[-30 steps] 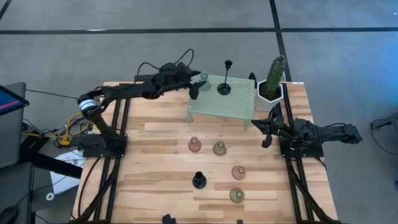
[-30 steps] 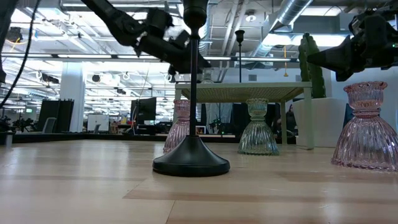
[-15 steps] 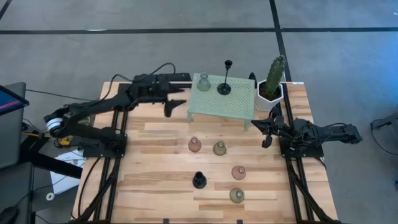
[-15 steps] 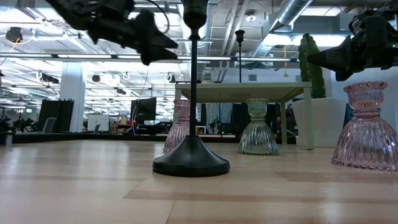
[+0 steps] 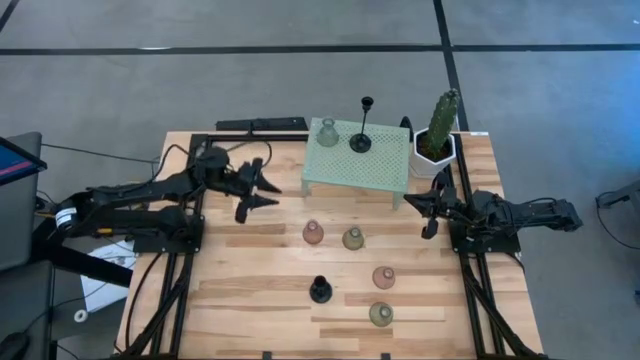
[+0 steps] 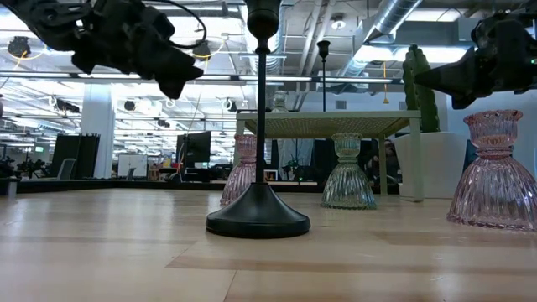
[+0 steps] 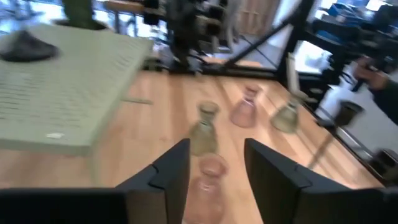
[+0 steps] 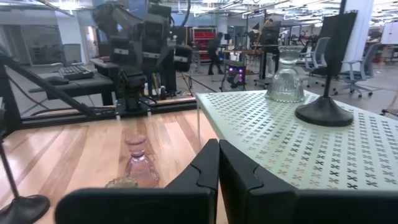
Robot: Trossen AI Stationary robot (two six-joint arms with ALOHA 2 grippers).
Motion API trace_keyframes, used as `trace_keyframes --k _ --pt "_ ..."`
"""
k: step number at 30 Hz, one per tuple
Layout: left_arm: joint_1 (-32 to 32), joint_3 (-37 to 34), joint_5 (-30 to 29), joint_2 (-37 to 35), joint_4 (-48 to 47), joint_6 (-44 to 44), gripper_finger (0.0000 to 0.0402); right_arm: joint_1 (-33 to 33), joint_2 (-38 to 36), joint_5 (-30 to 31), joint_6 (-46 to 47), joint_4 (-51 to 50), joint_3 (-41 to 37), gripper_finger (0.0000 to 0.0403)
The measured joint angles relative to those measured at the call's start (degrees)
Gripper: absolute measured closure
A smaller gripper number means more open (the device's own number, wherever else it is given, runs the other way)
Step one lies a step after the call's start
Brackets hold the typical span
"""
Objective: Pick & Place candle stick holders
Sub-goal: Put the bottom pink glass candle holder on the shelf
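Left tool (image 5: 262, 186) withdrawn, open, empty

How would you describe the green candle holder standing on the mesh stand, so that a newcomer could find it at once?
Start at the mint-green mesh stand at the table's far edge, beside the potted cactus. Two holders stand on top: the one you want is the squat pale green holder at the corner toward the left arm. Its neighbour is a tall thin black stem on a round base.

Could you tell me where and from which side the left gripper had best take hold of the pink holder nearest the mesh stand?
Probably at the narrow neck, coming straight down. The pink holder stands upright, bell-shaped, flaring wide at the base, so the open left gripper would close best round the slim top. The green holder stands close on one side; setting the fingers across that line looks safer.
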Motion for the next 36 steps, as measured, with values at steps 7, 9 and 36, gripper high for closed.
trace_keyframes --k 7,9,36 --pt "-10.09 -1.02 0.0 2.64 1.51 2.43 0.0289 0.0 0.0 -0.03 0.0 0.09 0.0 0.0403" --pt "-12.43 -1.01 0.02 2.69 2.3 6.2 0.0295 0.0 0.0 -0.07 0.02 0.09 -0.02 0.0403" --pt "-14.21 -0.93 -1.33 1.97 3.44 11.13 0.0319 2.3 0.07 -8.88 7.09 0.03 -0.11 0.0403"
